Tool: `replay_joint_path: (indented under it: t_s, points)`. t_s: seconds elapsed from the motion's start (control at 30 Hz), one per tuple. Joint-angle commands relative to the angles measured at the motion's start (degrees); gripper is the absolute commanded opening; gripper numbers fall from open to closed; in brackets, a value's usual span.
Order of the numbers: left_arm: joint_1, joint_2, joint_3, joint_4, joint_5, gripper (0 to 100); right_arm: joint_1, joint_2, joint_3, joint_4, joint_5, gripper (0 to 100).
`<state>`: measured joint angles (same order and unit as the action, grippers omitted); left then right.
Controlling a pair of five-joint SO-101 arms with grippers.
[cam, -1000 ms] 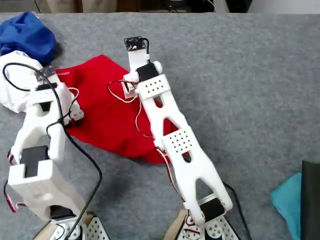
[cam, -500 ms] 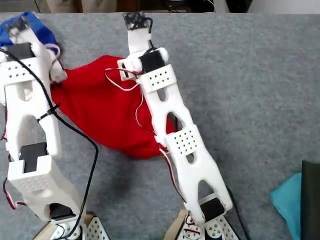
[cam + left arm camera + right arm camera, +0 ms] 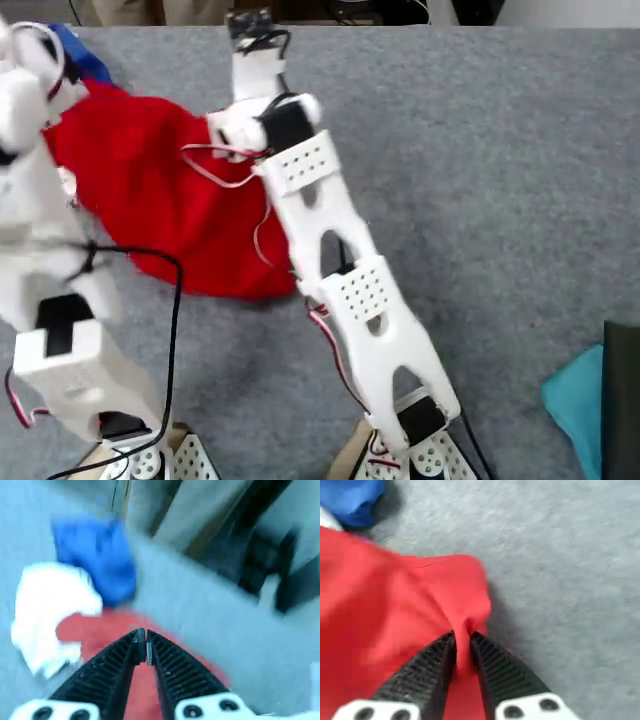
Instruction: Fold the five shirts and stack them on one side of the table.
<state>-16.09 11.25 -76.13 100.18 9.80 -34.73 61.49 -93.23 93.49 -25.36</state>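
A red shirt (image 3: 160,200) hangs partly lifted off the grey table, held by the right arm alone at the far left. My right gripper (image 3: 462,647) is shut on a fold at the red shirt's (image 3: 380,610) far edge. My left gripper (image 3: 145,647) is raised at the far left corner, its fingers shut, with the red shirt (image 3: 100,632) under its tips; the cloth is not in its grip. A crumpled blue shirt (image 3: 95,560) and a white shirt (image 3: 50,610) lie beyond, at the far left corner. A teal shirt (image 3: 575,400) sits at the near right edge.
A dark object (image 3: 622,390) stands beside the teal shirt at the right edge. Bare grey table (image 3: 480,180) stretches across the middle and right. The table's far edge lies just past the right arm's wrist. The blue shirt (image 3: 88,62) peeks out behind the left arm.
Both arms have swung toward the far left, and the left arm has risen. The red shirt came along, lifted and pulled left and away.
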Motion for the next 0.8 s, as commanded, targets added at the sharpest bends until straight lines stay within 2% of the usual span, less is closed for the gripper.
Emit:
replay_joint_path:
  t_s: [0.0,0.27,0.47,0.77]
  points:
    - [3.3,-5.8,-5.5,0.5,0.2,2,-3.4,-4.9,-2.2,-0.1,-2.2,1.6]
    - [11.0,-12.7,1.8,0.5,0.3,2,-2.3,-10.0,-2.3,0.5,-3.6,1.6]
    - [10.8,-15.6,12.4,0.5,0.1,2,3.9,-17.4,-2.2,0.8,-3.3,1.6]
    - [5.5,-17.0,33.2,0.5,-0.1,2,13.8,-28.6,-2.2,2.9,-3.1,1.6]
